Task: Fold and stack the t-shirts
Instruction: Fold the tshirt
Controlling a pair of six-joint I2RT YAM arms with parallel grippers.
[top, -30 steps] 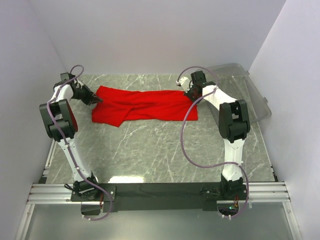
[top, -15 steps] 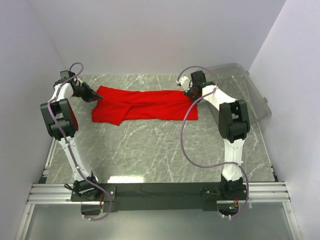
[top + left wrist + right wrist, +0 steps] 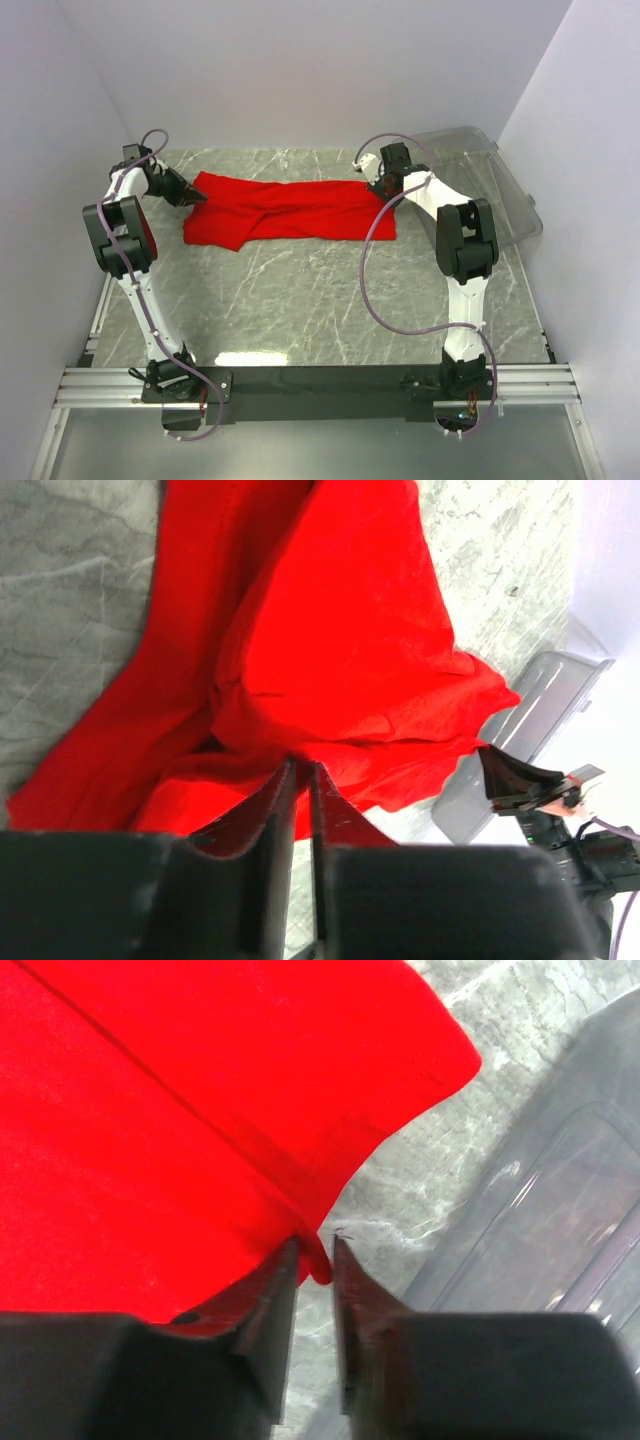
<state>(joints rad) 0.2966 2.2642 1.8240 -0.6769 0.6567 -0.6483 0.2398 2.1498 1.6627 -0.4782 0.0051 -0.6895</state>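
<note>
Plain red t-shirt [image 3: 290, 212], left gripper [image 3: 300, 765], right gripper [image 3: 315, 1243] at its ends, jaws seemingly ajar

Outstretched, the left end effector [image 3: 302, 766] and right end effector [image 3: 315, 1243] stand barely parted.

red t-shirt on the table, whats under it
Only the marble table shows around the red t-shirt, which lies on it, partly doubled over itself. No obvious lump shows, but whatever the cloth covers cannot be seen.

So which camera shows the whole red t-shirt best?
The top view: the whole t-shirt lies spread on the table. The left wrist shows one bunched end, the right wrist only a corner.
</note>
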